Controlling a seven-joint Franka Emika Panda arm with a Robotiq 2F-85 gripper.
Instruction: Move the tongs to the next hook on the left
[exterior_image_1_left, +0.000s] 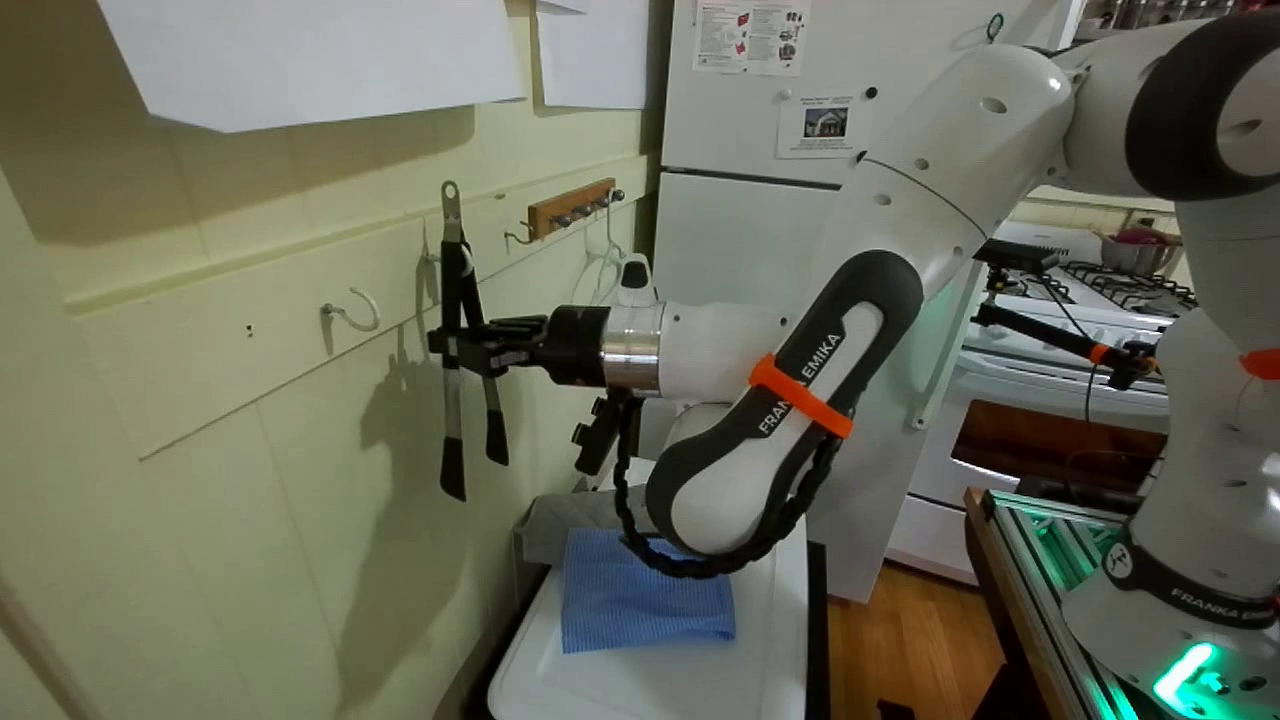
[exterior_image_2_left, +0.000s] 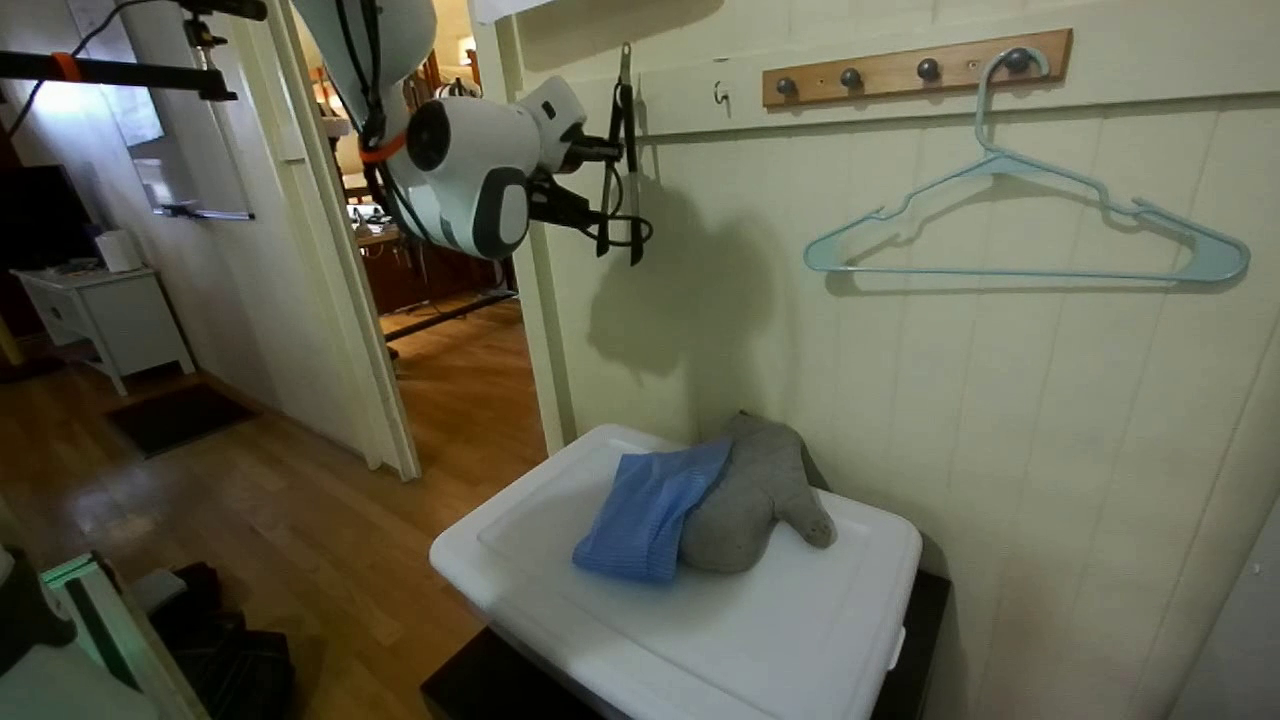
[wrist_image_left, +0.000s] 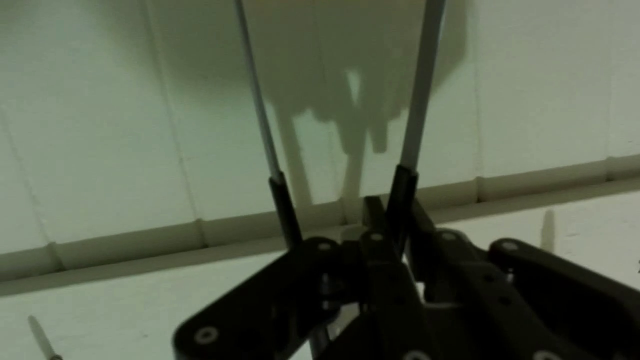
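The long tongs (exterior_image_1_left: 452, 310) stand upright beside the wall, black at the handles and tips with grey metal between. They also show in an exterior view (exterior_image_2_left: 628, 115). My gripper (exterior_image_1_left: 445, 345) is shut on one tong arm; in the wrist view the fingers (wrist_image_left: 398, 212) flank that arm (wrist_image_left: 422, 85), while the second arm passes outside them. A pale wire hook (exterior_image_1_left: 376, 314) sticks out left of the tongs and holds nothing. Another hook (exterior_image_1_left: 521, 238) is to their right. A pale bit of wire shows behind the tongs; I cannot tell whether they hang on it.
A brown peg strip (exterior_image_2_left: 890, 75) with dark knobs carries a pale blue hanger (exterior_image_2_left: 1000, 162) on the wall. White paper (exterior_image_1_left: 320, 60) juts out above the hooks. Below stands a white lidded bin (exterior_image_2_left: 600, 640) with a blue cloth (exterior_image_2_left: 645, 510) and grey soft toy (exterior_image_2_left: 745, 510). A fridge (exterior_image_1_left: 740, 250) stands beyond.
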